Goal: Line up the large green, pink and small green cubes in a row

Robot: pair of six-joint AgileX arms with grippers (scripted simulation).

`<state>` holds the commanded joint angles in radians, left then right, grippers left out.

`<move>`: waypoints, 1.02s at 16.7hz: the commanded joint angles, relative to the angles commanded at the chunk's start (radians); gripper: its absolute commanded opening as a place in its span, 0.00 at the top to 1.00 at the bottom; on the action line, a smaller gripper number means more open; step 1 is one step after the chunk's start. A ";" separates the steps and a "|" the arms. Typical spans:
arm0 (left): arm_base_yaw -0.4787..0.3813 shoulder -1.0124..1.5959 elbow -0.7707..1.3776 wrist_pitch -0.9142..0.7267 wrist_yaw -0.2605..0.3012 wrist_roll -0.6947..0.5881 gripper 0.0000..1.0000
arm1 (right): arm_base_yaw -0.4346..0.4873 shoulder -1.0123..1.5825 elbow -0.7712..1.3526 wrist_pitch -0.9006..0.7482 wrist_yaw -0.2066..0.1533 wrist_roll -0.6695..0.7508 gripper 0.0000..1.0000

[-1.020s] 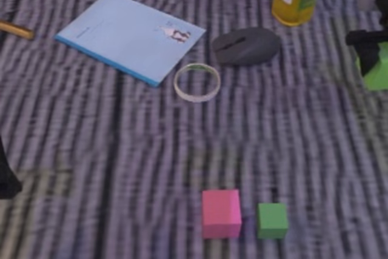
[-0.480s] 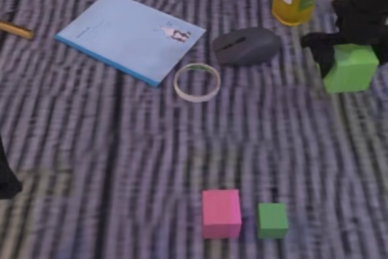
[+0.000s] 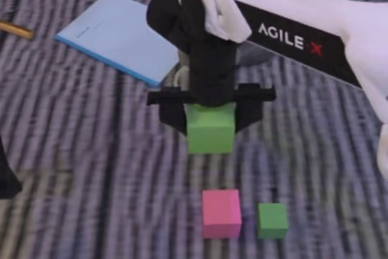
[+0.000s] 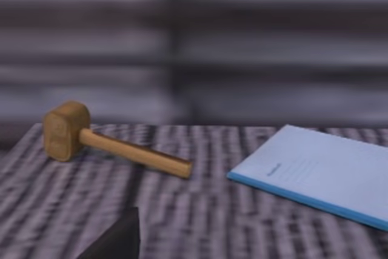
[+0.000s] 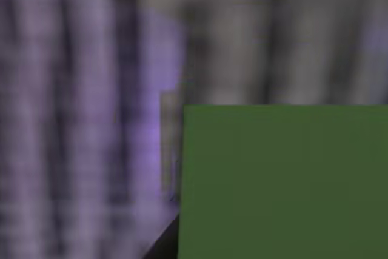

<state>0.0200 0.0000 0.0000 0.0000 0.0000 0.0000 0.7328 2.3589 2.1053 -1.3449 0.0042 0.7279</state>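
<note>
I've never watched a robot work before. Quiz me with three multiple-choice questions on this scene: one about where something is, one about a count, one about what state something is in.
1. Where does the small green cube sit relative to the pink cube, in the top view?
A. To its right
B. To its left
C. Stacked on top of it

2. How many cubes are in view?
A. Two
B. Three
C. Four

3. What is happening with the large green cube?
A. It lies flat on the blue notebook
B. It rests against the pink cube
C. It is held in the right gripper

Answers:
1. A, it stands just right of the pink cube with a gap between them.
2. B, one lime green, one pink, one darker green.
3. C, the black jaws close on both its sides, beyond the pink cube.
</note>
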 joint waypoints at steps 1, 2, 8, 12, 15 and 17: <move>0.000 0.000 0.000 0.000 0.000 0.000 0.00 | 0.069 -0.004 0.000 -0.003 0.000 0.077 1.00; 0.000 0.000 0.000 0.000 0.000 0.000 0.00 | 0.133 -0.010 0.000 -0.005 0.000 0.145 1.00; 0.000 0.000 0.000 0.000 0.000 0.000 0.00 | 0.320 -0.041 -0.008 -0.003 0.006 0.335 1.00; 0.000 0.000 0.000 0.000 0.000 0.000 0.00 | 0.317 -0.037 -0.007 -0.002 0.004 0.335 1.00; 0.000 0.000 0.000 0.000 0.000 0.000 0.00 | 0.316 -0.033 -0.047 0.039 0.005 0.336 1.00; 0.000 0.000 0.000 0.000 0.000 0.000 0.00 | 0.317 -0.024 -0.108 0.119 0.006 0.337 1.00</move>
<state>0.0200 0.0000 0.0000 0.0000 0.0000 0.0000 1.0497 2.3352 1.9973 -1.2261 0.0099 1.0650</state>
